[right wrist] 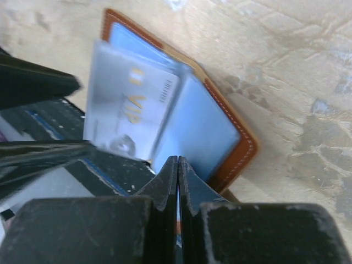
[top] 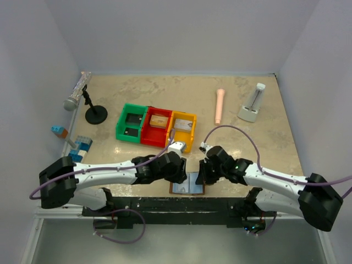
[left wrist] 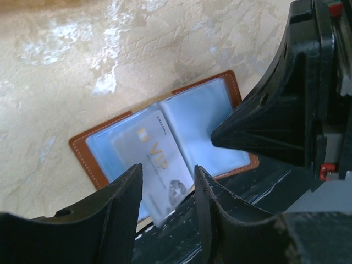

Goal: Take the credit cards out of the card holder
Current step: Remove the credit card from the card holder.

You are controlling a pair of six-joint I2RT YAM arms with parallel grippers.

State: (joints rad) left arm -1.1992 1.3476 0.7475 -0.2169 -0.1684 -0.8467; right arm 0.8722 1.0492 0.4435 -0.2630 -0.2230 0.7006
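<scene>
The card holder lies open at the table's near edge, pale blue inside with a brown rim. A pale credit card marked VIP sticks out of its left half toward the black rail, also seen in the right wrist view as the same card. My left gripper is open, one finger on each side of the card's protruding end, not touching it. My right gripper is shut, its tips down on the holder's right page. I cannot tell whether it pinches a sleeve.
Green, red and yellow bins stand in a row mid-table. A microphone on a stand and blue blocks are at the left. A pink cylinder and a white device are at the back right. A black rail runs along the near edge.
</scene>
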